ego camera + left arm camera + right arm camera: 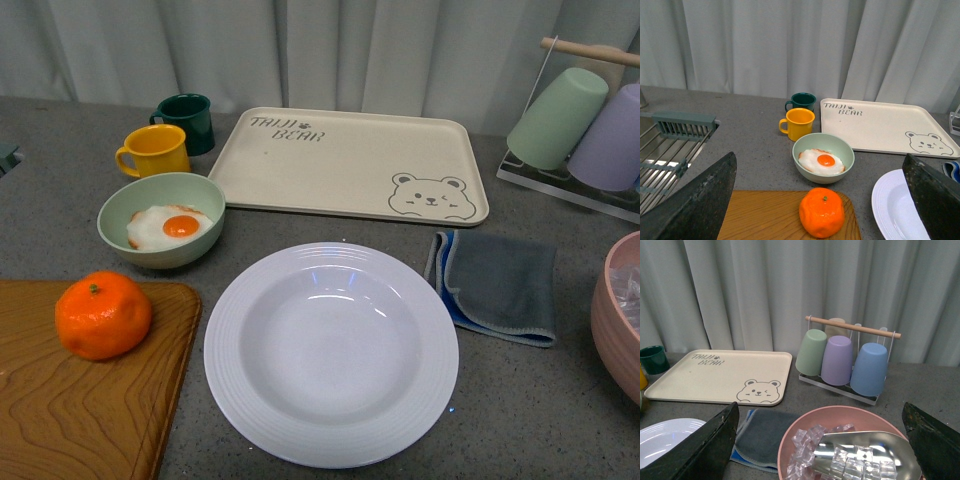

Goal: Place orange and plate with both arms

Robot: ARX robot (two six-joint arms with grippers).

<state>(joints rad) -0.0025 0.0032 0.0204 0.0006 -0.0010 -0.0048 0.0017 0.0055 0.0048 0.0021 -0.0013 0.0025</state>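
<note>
The orange (103, 314) is a bright mandarin with a green stem dot. It sits on a wooden cutting board (60, 420) at the front left. The large white plate (331, 352) lies on the grey counter at the front middle. Neither arm shows in the front view. In the left wrist view my left gripper (820, 200) is open and empty, raised above and short of the orange (822, 212), with the plate's rim (887, 210) beside it. In the right wrist view my right gripper (820, 440) is open and empty above a pink bowl, and the plate's edge (662, 437) shows.
A pale green bowl with a fried egg (162, 219), a yellow mug (153, 151) and a dark green mug (186, 122) stand back left. A cream bear tray (345, 160) lies behind the plate. A grey cloth (497, 283), pink ice bowl with scoop (852, 450) and cup rack (580, 125) are right.
</note>
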